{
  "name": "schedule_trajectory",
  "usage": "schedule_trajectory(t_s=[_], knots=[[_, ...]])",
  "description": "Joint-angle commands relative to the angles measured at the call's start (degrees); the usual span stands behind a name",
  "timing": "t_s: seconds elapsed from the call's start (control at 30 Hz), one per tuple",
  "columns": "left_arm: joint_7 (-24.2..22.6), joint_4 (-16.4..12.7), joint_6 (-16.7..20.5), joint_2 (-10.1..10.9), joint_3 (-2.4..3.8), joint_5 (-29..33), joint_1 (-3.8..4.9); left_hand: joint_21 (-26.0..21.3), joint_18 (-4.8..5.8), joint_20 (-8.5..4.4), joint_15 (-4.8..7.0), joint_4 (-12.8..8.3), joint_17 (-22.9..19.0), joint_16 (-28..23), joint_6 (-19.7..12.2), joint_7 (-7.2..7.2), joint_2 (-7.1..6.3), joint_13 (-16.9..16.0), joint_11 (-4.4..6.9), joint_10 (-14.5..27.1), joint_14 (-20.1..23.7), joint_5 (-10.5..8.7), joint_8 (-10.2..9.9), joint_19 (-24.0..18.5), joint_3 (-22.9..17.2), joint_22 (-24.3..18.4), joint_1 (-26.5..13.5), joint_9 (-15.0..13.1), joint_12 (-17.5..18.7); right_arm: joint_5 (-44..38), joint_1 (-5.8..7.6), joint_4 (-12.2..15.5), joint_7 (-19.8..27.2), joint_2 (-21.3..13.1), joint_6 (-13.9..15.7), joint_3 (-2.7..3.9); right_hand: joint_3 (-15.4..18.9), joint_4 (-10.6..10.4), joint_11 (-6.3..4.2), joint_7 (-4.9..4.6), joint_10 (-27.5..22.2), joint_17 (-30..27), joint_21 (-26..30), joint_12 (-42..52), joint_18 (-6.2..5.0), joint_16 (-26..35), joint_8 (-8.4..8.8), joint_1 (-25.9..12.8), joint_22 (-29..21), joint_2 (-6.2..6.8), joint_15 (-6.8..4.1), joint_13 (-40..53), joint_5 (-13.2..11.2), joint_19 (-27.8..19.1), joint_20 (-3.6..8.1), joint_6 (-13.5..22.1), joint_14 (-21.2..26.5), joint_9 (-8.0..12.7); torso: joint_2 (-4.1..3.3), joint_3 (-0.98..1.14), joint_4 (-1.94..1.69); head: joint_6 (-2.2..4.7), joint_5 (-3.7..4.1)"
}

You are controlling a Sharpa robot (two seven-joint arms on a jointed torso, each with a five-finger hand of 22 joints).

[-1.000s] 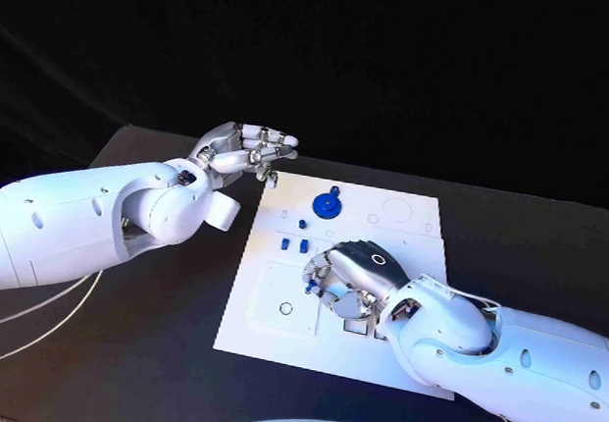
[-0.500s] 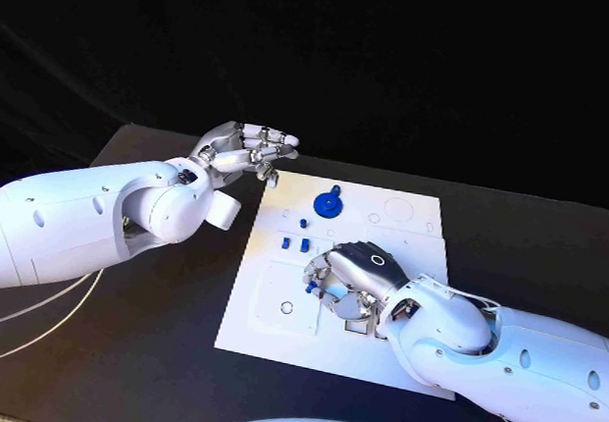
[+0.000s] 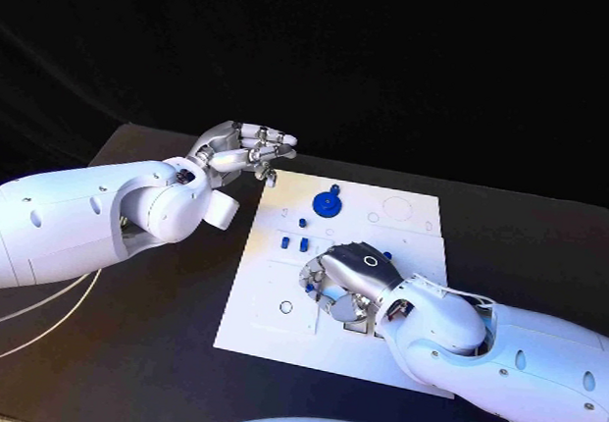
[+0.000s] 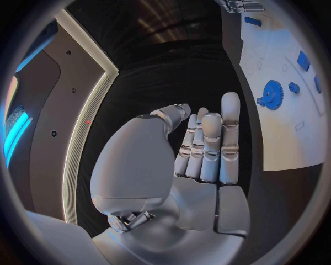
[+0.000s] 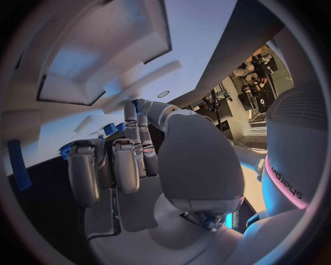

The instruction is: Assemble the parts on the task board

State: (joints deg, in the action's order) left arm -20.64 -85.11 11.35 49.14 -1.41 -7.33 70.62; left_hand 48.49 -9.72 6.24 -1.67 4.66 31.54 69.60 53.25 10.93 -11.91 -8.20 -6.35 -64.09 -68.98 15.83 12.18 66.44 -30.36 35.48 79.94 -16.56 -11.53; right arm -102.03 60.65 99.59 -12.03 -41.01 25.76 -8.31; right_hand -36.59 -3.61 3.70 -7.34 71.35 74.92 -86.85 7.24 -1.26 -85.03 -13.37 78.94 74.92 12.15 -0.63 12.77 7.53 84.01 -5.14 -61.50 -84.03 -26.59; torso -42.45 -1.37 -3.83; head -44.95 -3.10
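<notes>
Right hand [image 3: 347, 278] has slid slightly toward board's near-left, fingers curled down on task board [image 3: 275, 317] mid; grip can't tell. Left hand [image 3: 245, 148] unchanged off board's far-left corner above desk [image 3: 138, 355], fingers apart, holding nothing. Blue gear [image 3: 328, 205] & small parts [image 3: 295, 243] on board's far half.

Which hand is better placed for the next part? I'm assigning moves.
Probably the right hand: it sits over the task board, beside the small blue parts. The left hand hangs off the board's far corner, holding nothing.
</notes>
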Motion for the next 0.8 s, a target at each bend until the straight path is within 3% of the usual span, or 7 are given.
schedule_trajectory(t_s=[0.03, 0.27, 0.43, 0.53, 0.8], knots=[[-0.2, -0.1, -0.6, 0.0, 0.03, 0.3, 0.02, -0.2, -0.81, 0.14, -0.04, 0.0, 0.0, -0.1, -0.4, -0.06, -0.01, 0.0, -0.17, 0.3, 0.4, -0.02, -0.2, 0.0, 0.2, -0.1, -0.5, 0.1, -0.3, -2.4, -0.19, 0.1, -1.4, 0.0, -3.6, -0.19, 0.4, 0.1, -0.28, 0.06, -0.1, 6.3, 0.1, -0.6, 0.53, 0.3, 0.1, -1.1, 13.7, 0.05, -0.31, 0.0, -0.3, 4.8, 0.27, -0.1, -4.0, -0.1, 0.01, 0.03, 0.0, 0.15, 0.22], [-0.3, -0.1, -0.7, 0.0, 0.03, 0.3, 0.02, -0.3, -0.82, 0.15, -0.04, -0.1, -0.1, -0.1, -0.5, -0.08, 0.0, -0.1, -0.15, 0.4, 0.4, -0.02, -0.2, 0.0, 0.2, -0.1, -0.5, 0.1, -0.3, -2.7, -0.19, 0.2, -2.3, -0.1, -2.6, -0.21, 0.5, -0.6, 0.18, -0.4, -1.0, 6.1, 0.5, -1.4, 0.46, 0.4, 1.1, -3.1, 13.6, 1.16, 0.03, -0.1, -0.6, 4.7, 0.03, 1.3, -4.0, 0.3, 0.0, 0.07, 0.05, 0.26, 0.28], [-0.3, -0.1, -0.7, 0.0, 0.03, 0.3, 0.02, -0.3, -0.82, 0.15, -0.04, -0.1, -0.1, -0.1, -0.5, -0.08, 0.0, -0.1, -0.15, 0.4, 0.4, -0.02, -0.2, 0.0, 0.2, -0.1, -0.5, 0.1, -0.3, -2.7, -0.19, 0.3, -2.1, -0.3, -0.5, -0.21, 0.6, -1.4, 1.97, -2.44, -4.4, 5.0, 5.1, -3.0, -0.51, 1.1, 4.19, -5.2, 11.7, 3.51, 1.49, -0.5, -1.5, 3.0, -1.1, 5.9, -3.7, 1.8, 0.01, 0.08, 0.07, 0.23, 0.42], [-0.2, -0.1, -0.7, 0.0, 0.03, 0.3, 0.02, -0.3, -0.82, 0.15, -0.04, -0.1, -0.1, -0.1, -0.5, -0.08, 0.0, -0.1, -0.15, 0.4, 0.4, -0.02, -0.2, 0.0, 0.2, -0.1, -0.5, 0.1, -0.3, -2.7, -0.19, 0.6, -1.9, -0.6, 0.9, -0.21, 2.2, -1.8, 1.81, -1.97, -4.8, 4.7, 5.8, -2.6, -0.67, 1.2, 4.95, -6.1, 11.4, 4.17, 1.47, -0.4, 0.1, 2.7, -1.34, 7.0, -3.5, 2.2, -0.01, 0.09, 0.03, 0.27, 0.53], [-0.1, 0.0, -0.9, 0.1, 0.03, 0.3, 0.02, -0.3, -0.82, 0.15, -0.04, -0.1, -0.1, -0.1, -0.5, -0.08, 0.0, -0.1, -0.15, 0.4, 0.4, -0.02, -0.2, 0.0, 0.2, -0.1, -0.5, 0.1, -0.3, -2.7, -0.11, 2.9, -1.8, -2.8, 3.7, 0.0, 2.5, -1.7, 1.8, -2.03, -4.9, 4.6, 5.8, -2.5, -0.69, 1.3, 4.87, -5.9, 11.4, 4.07, 1.44, -0.4, 0.3, 2.7, -1.35, 6.7, -3.5, 2.2, 0.02, 0.07, 0.06, 0.44, 0.94]])
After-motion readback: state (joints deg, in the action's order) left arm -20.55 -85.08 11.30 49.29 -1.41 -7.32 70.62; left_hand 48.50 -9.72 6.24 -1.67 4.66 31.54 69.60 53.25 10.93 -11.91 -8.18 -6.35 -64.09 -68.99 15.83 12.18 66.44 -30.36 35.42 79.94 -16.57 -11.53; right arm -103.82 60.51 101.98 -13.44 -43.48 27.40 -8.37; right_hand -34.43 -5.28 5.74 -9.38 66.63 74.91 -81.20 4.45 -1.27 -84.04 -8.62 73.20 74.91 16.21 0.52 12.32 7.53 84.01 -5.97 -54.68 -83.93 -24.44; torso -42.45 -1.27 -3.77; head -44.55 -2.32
